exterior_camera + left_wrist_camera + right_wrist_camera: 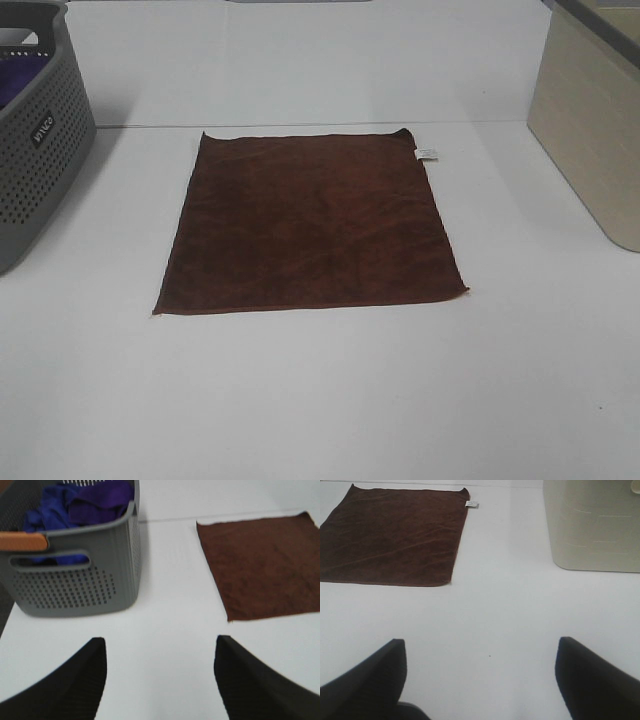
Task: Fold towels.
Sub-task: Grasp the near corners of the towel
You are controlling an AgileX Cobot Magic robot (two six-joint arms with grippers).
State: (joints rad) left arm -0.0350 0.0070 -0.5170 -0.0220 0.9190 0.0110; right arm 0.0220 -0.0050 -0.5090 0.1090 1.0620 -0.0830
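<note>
A dark brown towel (pixel 310 224) lies spread flat on the white table, with a small white label (pixel 426 153) at its far right corner. It also shows in the left wrist view (pixel 265 567) and the right wrist view (pixel 395 537). Neither arm shows in the exterior high view. My left gripper (pixel 160 650) is open and empty above the bare table, between the grey basket and the towel's near left corner. My right gripper (pixel 481 652) is open and empty above the bare table, off the towel's near right corner.
A grey perforated basket (pixel 35 140) stands at the left edge and holds blue and purple cloths (pixel 80 505). A beige bin (pixel 590 120) stands at the right edge, also in the right wrist view (pixel 592 525). The table's far edge meets a white wall.
</note>
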